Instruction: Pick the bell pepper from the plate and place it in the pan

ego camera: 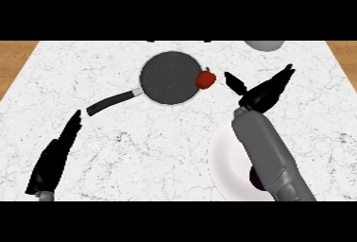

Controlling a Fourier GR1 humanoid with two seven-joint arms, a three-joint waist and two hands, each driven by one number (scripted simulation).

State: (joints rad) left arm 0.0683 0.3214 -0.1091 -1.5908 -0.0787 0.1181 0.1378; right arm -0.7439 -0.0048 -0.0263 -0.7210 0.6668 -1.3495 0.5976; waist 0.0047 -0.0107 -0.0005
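Right hand: to the right of the pan; fingers and thumb spread wide apart, holding nothing. The fingers point up and right, and the thumb points up and left toward the pan.
Right forearm: runs from the hand down to the view's lower edge, below and right of the pan; its lower end is cut off.
Bell pepper: red, at the pan's right rim and overlapping its edge, just beside the thumb tip with a narrow gap between. I cannot tell whether it lies inside the pan or on the rim.
Bell pepper, axis: the stub of stem shows at its upper side, so the long axis runs roughly up the view, away from the robot.
Pan: dark and round, with a handle running down and left from it.
Plate: white, below and right of the pan; its right part is hidden under the forearm.
Dark purple thing: on the plate, mostly covered by the forearm; not identifiable.
Left hand: well below and left of the pan, past the handle's end; fingers straight and together, resting.
Grey rounded thing: above and right of the pan, cut off at the top.
Surface: white marbled, carrying all of the above.
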